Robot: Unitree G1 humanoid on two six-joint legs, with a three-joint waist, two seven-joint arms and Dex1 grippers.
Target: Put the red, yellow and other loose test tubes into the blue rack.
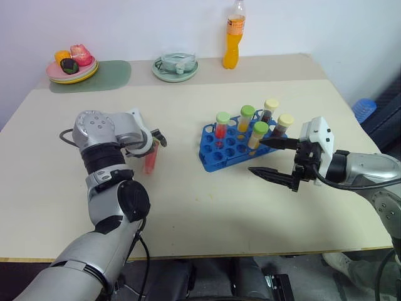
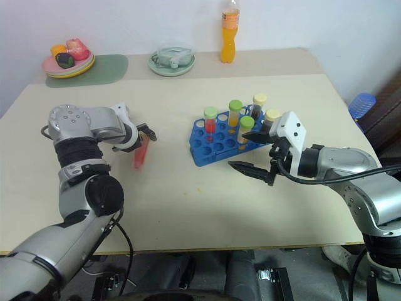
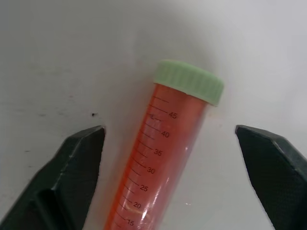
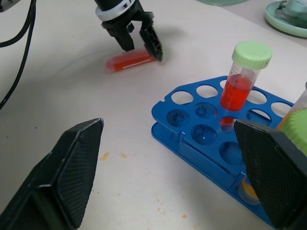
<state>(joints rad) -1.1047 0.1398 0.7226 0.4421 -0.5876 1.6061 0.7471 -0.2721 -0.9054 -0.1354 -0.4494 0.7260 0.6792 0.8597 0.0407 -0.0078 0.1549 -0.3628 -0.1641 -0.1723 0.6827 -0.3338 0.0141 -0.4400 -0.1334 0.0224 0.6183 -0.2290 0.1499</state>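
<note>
A loose test tube (image 3: 163, 158) of red liquid with a pale green cap lies flat on the table. My left gripper (image 1: 156, 141) points down over it, open. Its fingers (image 3: 81, 163) stand on either side of the tube with a gap on each side. The right wrist view shows the same tube (image 4: 129, 61) under that gripper. The blue rack (image 1: 219, 157) stands right of centre and holds several capped tubes upright, among them a red one (image 1: 222, 125) and a yellow one (image 1: 246, 118). My right gripper (image 1: 257, 157) hovers open just in front of the rack's near right corner, holding nothing.
A tall orange drink bottle (image 1: 234, 34) stands at the table's far edge. Beside it are a green plate (image 1: 175, 68) with a lid, and stacked plates (image 1: 72, 70) of toy food on a green mat (image 1: 106, 75). A blue object (image 1: 364, 110) sits off the table's right side.
</note>
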